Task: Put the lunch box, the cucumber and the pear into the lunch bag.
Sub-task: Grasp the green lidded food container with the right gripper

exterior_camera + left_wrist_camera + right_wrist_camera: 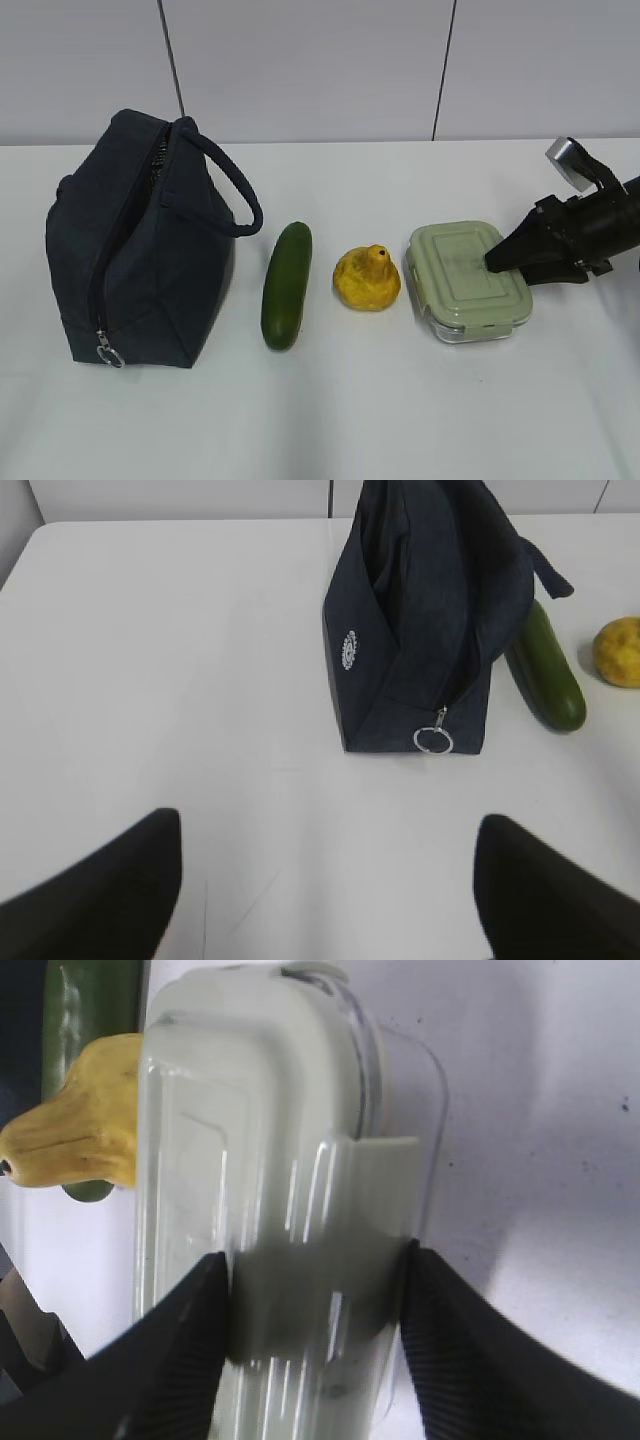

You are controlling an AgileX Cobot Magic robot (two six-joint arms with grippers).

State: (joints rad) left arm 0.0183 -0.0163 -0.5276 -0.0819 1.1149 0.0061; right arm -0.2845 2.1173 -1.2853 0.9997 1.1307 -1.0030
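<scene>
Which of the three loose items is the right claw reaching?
The lunch box, rightmost in the row; the right claw straddles its green lid. The pear and cucumber lie untouched.

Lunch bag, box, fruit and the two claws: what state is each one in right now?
lunch bag: upright, zipper open.
lunch box: on the table, lid on, right gripper closing on its side.
cucumber: lying flat, untouched.
pear: on the table, untouched.
left gripper: open, holding nothing.

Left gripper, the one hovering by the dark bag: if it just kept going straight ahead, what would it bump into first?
Probably the lunch bag, near its zipper ring; only bare table lies before it. Depth is uncertain.
</scene>
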